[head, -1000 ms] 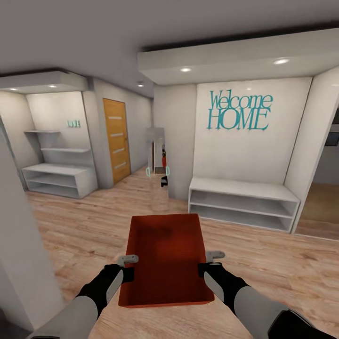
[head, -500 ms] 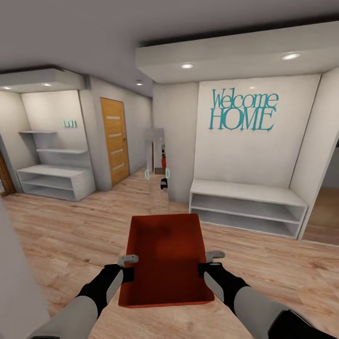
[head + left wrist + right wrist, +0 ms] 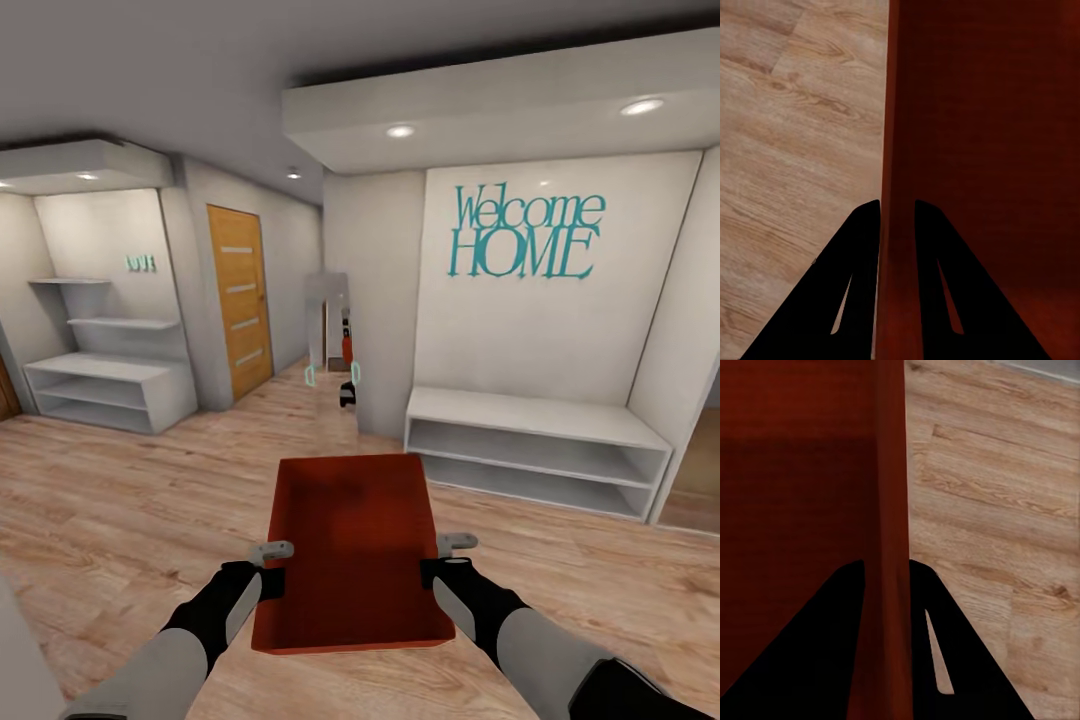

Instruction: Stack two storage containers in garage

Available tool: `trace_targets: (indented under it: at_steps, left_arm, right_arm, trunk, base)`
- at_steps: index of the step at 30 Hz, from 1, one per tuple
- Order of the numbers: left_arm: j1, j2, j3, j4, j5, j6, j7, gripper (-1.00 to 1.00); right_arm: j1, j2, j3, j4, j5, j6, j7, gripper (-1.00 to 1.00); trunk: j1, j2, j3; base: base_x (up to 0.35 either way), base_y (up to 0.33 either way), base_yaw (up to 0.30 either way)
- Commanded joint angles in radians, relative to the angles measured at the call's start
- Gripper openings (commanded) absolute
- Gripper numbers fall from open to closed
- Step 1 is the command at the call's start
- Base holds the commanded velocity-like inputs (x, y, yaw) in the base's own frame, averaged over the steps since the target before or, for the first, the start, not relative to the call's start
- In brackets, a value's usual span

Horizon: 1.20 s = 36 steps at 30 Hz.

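I carry one orange-red storage container (image 3: 352,550) in front of me, open top up and nothing inside. My left gripper (image 3: 274,568) is shut on its left wall (image 3: 894,150), one black finger on each side of the wall. On the opposite side, my right gripper (image 3: 432,560) is shut on the right wall (image 3: 891,510) the same way. Light wood plank flooring (image 3: 120,500) lies under the container, as in the living room. The garage and its concrete floor are out of view.
A white low shelf bench (image 3: 535,450) stands ahead right under a teal "Welcome HOME" sign (image 3: 525,238). White shelving (image 3: 100,385) fills the left alcove. An orange wooden door (image 3: 240,300) and a narrow mirror (image 3: 330,340) lie ahead. A white wall corner (image 3: 15,660) is at near left.
The view has moved forward: the near-left wall corner has slid almost out of the picture and the bench and sign sit closer. Container and grippers keep their place in the picture.
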<state>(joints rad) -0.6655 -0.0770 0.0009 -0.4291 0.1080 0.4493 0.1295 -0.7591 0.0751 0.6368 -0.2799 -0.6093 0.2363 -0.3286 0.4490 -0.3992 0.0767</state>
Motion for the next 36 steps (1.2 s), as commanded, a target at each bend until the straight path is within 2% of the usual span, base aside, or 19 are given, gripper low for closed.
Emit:
trace_targets:
  at_steps: [1,25,36]
  left_arm:
    - [0.001,0.026,-0.007,0.0,-0.019,0.008,0.027,-1.0]
    - [0.001,0.026,-0.007,0.0,-0.019,0.008,0.027,-1.0]
    - [0.001,0.026,-0.007,0.0,-0.019,0.008,0.027,-1.0]
  right_arm:
    - [-0.002,0.0,-0.014,-0.005,-0.003,0.003,-0.006,-1.0]
    - [-0.002,-0.001,-0.014,-0.005,-0.003,0.003,-0.005,-1.0]
    - [-0.002,-0.003,-0.014,-0.005,-0.003,0.003,-0.005,-1.0]
  trunk:
    - [0.001,-0.001,0.0]
    - [0.001,-0.001,0.0]
    - [0.001,-0.001,0.0]
  base:
    - [0.323,0.0,0.059]
    - [0.323,0.0,0.252]
    - [0.323,0.0,0.027]
